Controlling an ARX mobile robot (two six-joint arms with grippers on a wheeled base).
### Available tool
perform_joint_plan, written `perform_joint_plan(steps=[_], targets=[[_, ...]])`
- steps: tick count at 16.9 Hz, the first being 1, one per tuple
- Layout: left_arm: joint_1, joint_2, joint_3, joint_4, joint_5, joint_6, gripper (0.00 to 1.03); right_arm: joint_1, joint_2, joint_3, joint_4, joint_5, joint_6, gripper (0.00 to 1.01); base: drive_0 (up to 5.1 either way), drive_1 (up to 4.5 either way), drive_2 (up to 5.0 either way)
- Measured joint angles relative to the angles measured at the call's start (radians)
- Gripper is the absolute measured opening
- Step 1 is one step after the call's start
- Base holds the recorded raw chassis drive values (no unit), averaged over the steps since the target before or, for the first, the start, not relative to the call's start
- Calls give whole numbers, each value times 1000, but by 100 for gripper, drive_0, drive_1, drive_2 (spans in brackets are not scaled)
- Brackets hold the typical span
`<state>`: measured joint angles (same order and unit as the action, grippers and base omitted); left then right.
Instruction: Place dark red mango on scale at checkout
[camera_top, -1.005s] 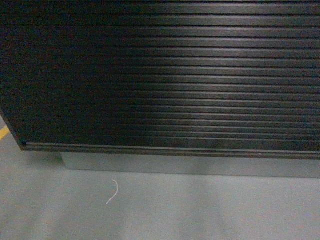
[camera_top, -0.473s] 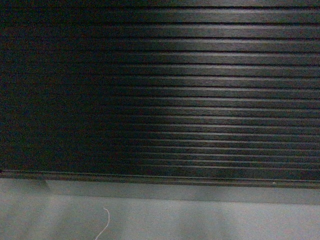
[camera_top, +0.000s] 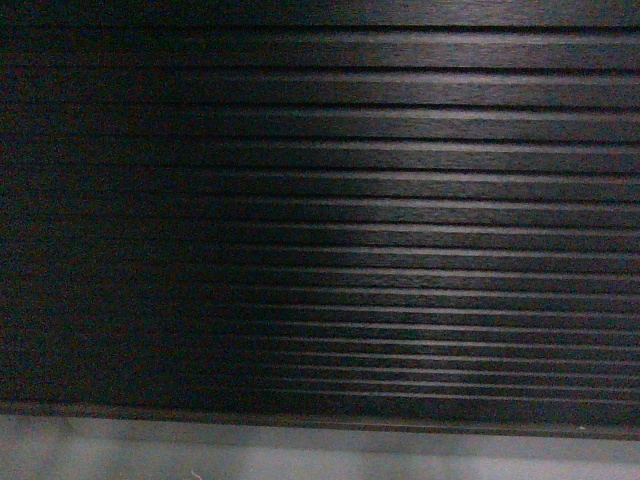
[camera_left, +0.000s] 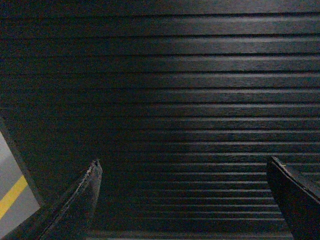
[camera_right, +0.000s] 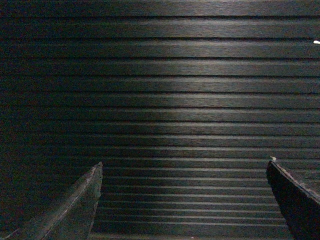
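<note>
The checkout (camera_top: 400, 200) fills the head view as a dark ribbed front panel, with its grey plinth (camera_top: 300, 455) as a thin strip along the bottom. The dark red mango and the scale are out of view. My left gripper (camera_left: 182, 162) is open and empty, its two dark fingers (camera_left: 85, 200) wide apart in front of the ribbed panel (camera_left: 175, 90). In the right wrist view my right gripper (camera_right: 184, 162) is open too, nothing between its fingers (camera_right: 80, 205), facing the same panel (camera_right: 175, 90). Neither gripper shows in the head view.
At the left edge of the left wrist view the panel ends, and grey floor (camera_left: 7, 165) with a yellow line (camera_left: 11, 197) shows past it. The ribbed wall stands close ahead of both arms.
The head view has closed in on the checkout front. The panel's lower edge and plinth dropped toward the bottom of the frame, and the floor with its white thread has slid almost out of sight.
</note>
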<state>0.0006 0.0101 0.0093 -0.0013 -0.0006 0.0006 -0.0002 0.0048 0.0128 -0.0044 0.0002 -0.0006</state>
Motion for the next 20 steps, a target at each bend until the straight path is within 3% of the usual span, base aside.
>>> perform_joint_plan(steps=[20], targets=[[0, 0, 0, -3, 0, 0, 98, 0, 0, 0, -1, -1, 1, 98, 0, 0, 0]])
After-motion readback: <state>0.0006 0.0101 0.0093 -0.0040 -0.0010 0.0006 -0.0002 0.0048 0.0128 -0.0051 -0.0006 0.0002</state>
